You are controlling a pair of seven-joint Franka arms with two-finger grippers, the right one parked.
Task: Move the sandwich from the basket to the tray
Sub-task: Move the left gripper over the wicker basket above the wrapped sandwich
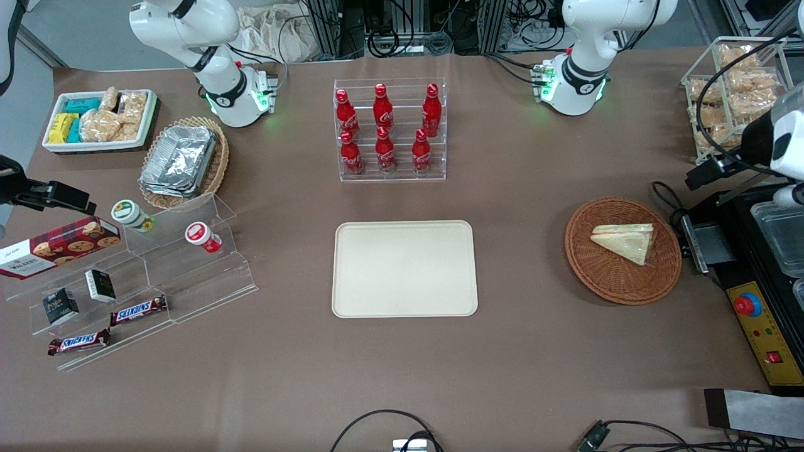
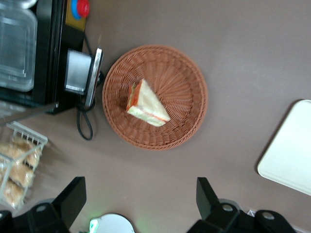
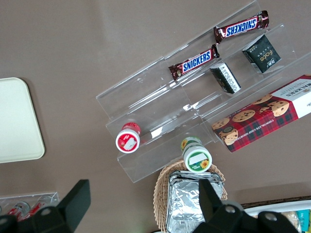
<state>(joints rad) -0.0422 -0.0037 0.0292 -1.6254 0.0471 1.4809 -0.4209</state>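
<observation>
Sandwich [image 2: 146,104] lies flat in basket [image 2: 189,87], below and to one side of the gripper [image 2: 141,201] with its widely parted, empty fingers; tray [image 1: 405,269] unoccupied.

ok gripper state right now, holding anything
Gripper: open, holding nothing, above the table beside the basket; sandwich lies in the basket.

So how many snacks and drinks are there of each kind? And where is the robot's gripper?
Red cola bottles: 6
Snickers bars: 2
Small dark boxes: 2
Small round tubs: 2
Cookie box: 1
Sandwich, in the basket: 1
Total: 14
The tray holds nothing. The gripper is open, hovering high above the table beside the basket.
</observation>
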